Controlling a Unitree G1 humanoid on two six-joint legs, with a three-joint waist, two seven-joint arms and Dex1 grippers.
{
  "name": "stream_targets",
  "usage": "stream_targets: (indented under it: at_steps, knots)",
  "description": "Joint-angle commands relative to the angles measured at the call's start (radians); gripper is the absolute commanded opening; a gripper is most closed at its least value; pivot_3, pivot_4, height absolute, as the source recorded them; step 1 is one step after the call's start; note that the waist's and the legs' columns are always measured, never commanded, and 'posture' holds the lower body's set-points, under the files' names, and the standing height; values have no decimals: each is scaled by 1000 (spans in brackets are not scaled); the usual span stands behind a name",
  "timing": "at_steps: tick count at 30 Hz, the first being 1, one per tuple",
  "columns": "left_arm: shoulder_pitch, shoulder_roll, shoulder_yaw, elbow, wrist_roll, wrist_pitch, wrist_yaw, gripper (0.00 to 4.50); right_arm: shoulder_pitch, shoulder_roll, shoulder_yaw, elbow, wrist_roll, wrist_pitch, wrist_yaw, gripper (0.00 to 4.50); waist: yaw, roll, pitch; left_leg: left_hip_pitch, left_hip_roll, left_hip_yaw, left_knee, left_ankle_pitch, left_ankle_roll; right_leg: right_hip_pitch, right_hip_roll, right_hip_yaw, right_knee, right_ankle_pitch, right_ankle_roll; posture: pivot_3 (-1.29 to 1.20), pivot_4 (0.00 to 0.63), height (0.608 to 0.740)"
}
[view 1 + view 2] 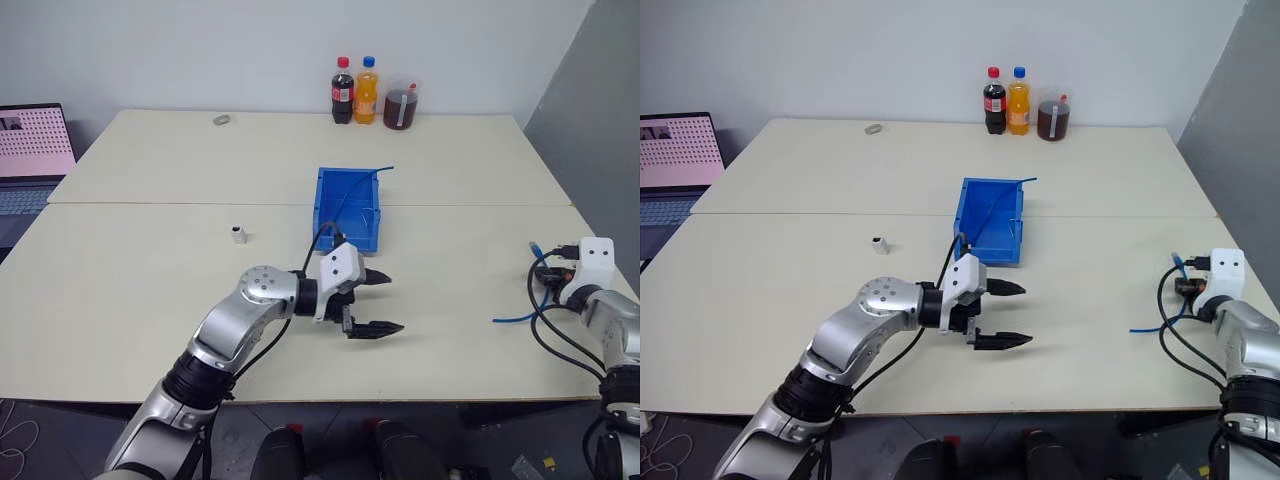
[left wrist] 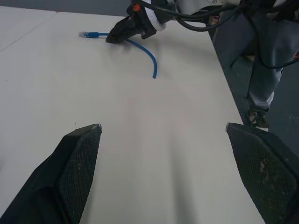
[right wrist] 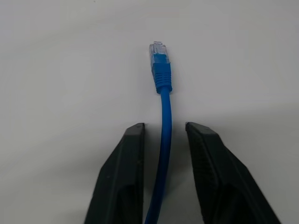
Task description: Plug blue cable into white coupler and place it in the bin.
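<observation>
Two black-fingered grippers catalogued: left gripper [image 1: 376,303] spread wide over bare table; right gripper [image 3: 164,140] narrowed around, not yet pinching, thin sky-blue cable [image 3: 163,121] near table's right edge. Risk: cable slipped sideways from loose jaws, plug misaligned for tiny white coupler [image 1: 238,235].

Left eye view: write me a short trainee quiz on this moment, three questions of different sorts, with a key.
1. True or false: the white coupler lies inside the bin.
2. The blue cable has its plug: A. on the table; B. in the bin; C. in the white coupler.
3. Fill in: the left gripper is ___ (open or shut).
Key: 1 false; 2 A; 3 open.
</observation>
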Motion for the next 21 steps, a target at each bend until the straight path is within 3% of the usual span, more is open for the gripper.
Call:
stream_targets:
  at_steps: [1, 3, 9, 12, 15, 18, 21]
  knots:
    - [14, 5, 28, -45, -20, 2, 3, 4500, -28, -32, -9, 15, 2, -30, 31, 436, 0, 0, 0, 0, 0, 0, 0, 0, 0, 0, 0, 0, 0, 0, 0, 0, 150, 740]
    - [26, 6, 39, -53, -29, 14, 10, 4500, -33, -43, 4, 10, 3, -38, 63, 24, 0, 0, 0, 0, 0, 0, 0, 0, 0, 0, 0, 0, 0, 0, 0, 0, 150, 740]
    - [141, 63, 113, -162, -125, 115, 12, 4500, 6, -117, 62, -127, 0, -58, 203, 24, -3, 2, 1, 0, 0, 0, 0, 0, 0, 0, 0, 0, 0, 0, 0, 0, 150, 740]
    - [332, 203, 204, -232, -170, 142, -32, 4500, 102, -216, 134, -403, 19, -109, 386, 24, -9, 5, 1, 0, 1, 0, -1, 0, 0, 0, 0, 0, 0, -1, 0, 0, 150, 740]
    - [440, 262, 321, -209, -185, 121, -3, 4500, 163, -263, 190, -632, 72, -139, 514, 24, -15, 4, 2, 1, 2, -3, -2, 0, 0, 0, 0, -2, 1, -3, -3, 0, 150, 740]
    - [470, 281, 430, -156, -199, 102, 19, 4500, 128, -238, 339, -773, 45, -153, 557, 24, -14, 3, 2, 1, 2, -7, -1, 0, 0, 1, 0, -7, 1, -3, -3, 0, 150, 740]
    - [470, 293, 468, -123, -196, 90, 11, 4500, 53, -173, 484, -770, -30, -197, 562, 24, -14, 1, 3, 1, 2, -9, 1, 0, 0, 2, 0, -8, 1, -4, -5, 0, 150, 740]
